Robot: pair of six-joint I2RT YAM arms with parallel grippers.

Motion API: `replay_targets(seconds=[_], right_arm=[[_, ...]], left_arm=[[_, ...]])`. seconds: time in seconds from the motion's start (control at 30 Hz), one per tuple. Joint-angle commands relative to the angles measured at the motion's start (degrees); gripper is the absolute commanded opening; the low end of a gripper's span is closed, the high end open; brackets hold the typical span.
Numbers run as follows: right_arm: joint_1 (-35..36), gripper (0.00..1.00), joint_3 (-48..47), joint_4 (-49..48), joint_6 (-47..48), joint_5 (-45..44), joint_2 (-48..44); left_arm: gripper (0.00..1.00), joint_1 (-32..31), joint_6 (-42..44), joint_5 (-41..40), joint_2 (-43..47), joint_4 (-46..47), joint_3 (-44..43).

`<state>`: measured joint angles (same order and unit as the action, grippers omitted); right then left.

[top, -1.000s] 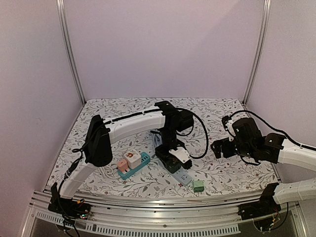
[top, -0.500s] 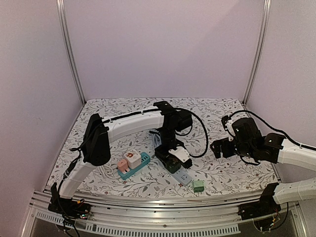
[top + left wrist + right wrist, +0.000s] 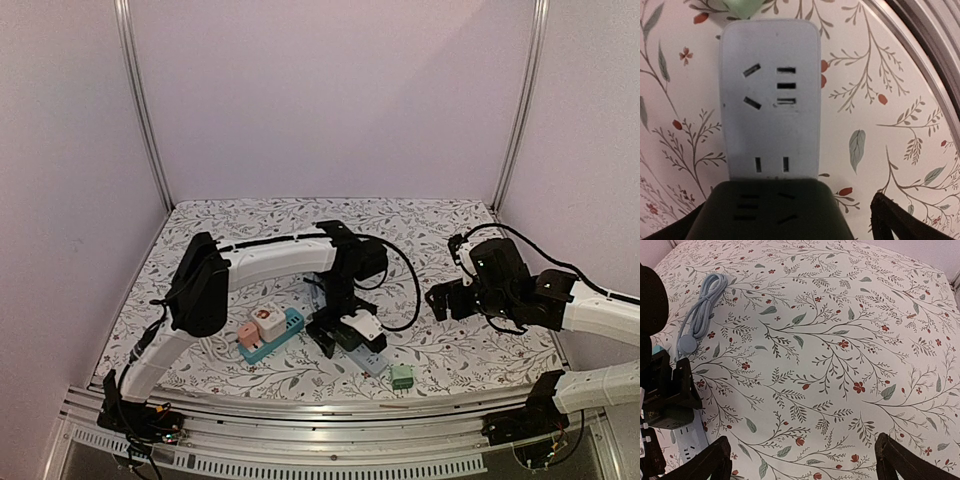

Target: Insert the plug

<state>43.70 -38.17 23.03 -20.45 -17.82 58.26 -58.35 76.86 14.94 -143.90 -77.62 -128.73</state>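
A pale grey-blue power strip [image 3: 368, 357] lies on the floral table near the front edge. It fills the left wrist view [image 3: 769, 100], its front sockets empty and a dark green plug sitting on it. A small green plug [image 3: 402, 376] lies just right of the strip's end, and its edge shows at the top of the left wrist view [image 3: 742, 6]. My left gripper [image 3: 338, 336] is open and empty, low over the strip [image 3: 785, 225], with a finger [image 3: 895, 220] on either side of it. My right gripper [image 3: 443, 300] is open and empty [image 3: 805, 462] above bare table, well right of the strip.
A teal power strip [image 3: 283, 330] holding a pink plug [image 3: 249, 336] and a white plug [image 3: 268, 322] lies left of the left gripper. The grey-blue strip's coiled cable [image 3: 702, 305] lies behind it. A black cable [image 3: 405, 290] loops off the left arm. The metal front rail [image 3: 330, 405] is close.
My left gripper has moved slightly nearer and lower over the grey-blue strip. The right arm has not moved.
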Motion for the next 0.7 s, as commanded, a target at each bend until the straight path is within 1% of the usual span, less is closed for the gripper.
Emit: replay_targets(seconds=[0.0,0.17,0.3,0.4,0.47,0.53,0.6,0.67], right_arm=[[-0.21,0.99,0.82,-0.59,0.32,0.03,-0.08],[-0.24,0.99,0.74,-0.63,0.4,-0.15,-0.08],[-0.3,0.99,0.69,-0.55,0.4,-0.09,-0.14],[-0.28,0.99,0.6,-0.58,0.24,0.47,-0.25],[-0.22,0.99,0.44,-0.18,-0.66,1.89,-0.13],[-0.24,0.99,0.54,-0.05,-2.29,4.8,0.27],[-0.17,0.99,0.56,0.01,-4.05,7.53,1.48],[0.26,0.99,0.13,0.14,-5.32,9.76,3.18]], left_arm=[[0.99,-0.13,0.68,2.34,3.6,-0.46,0.42],[0.99,0.07,1.22,4.7,8.84,0.79,2.33],[0.99,0.52,0.55,7.02,14.78,5.69,7.64],[0.99,1.13,-0.14,9.38,20.6,10.53,13.26],[0.99,1.62,-1.07,10.71,25.44,15.79,18.91],[0.99,1.85,-3.79,11.61,30.77,23.45,26.29],[0.99,1.8,-8.16,11.38,37.12,33.25,34.43],[0.99,1.73,-15.13,10.1,41.81,44.73,42.26]])
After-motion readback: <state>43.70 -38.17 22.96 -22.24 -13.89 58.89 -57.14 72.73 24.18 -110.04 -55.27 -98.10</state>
